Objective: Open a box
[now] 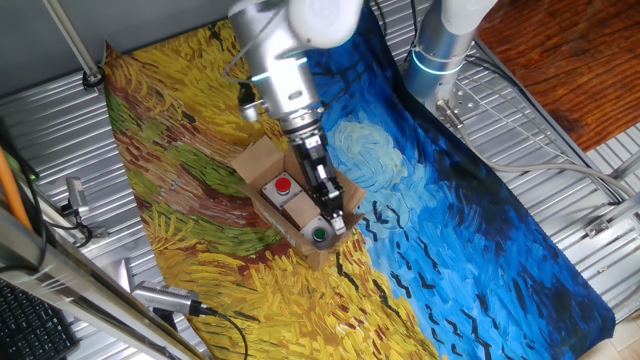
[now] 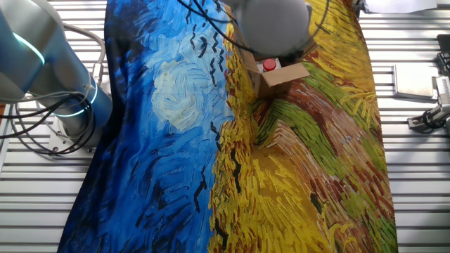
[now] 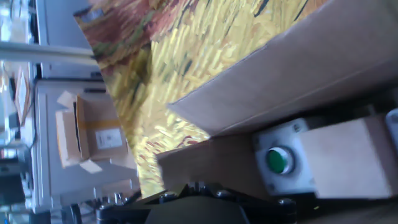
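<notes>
The brown cardboard box (image 1: pixel 262 160) lies on the painted cloth with its flaps spread open. Inside sit two white switch units, one with a red button (image 1: pixel 283 186) and one with a green button (image 1: pixel 320 235). My gripper (image 1: pixel 336 222) reaches down at the box's right side, by the right flap and next to the green button; its fingers look close together with nothing between them. In the other fixed view the arm covers most of the box (image 2: pixel 287 73); the red button (image 2: pixel 269 66) shows. The hand view shows a raised flap (image 3: pixel 280 81) and the green button (image 3: pixel 277 160).
The painted cloth (image 1: pixel 480 250) covers the table, yellow on one half and blue on the other. The arm's base (image 2: pixel 42 77) stands beside the blue half. Metal slats and cables lie around the cloth. A taped parcel (image 3: pixel 93 137) sits beyond the cloth.
</notes>
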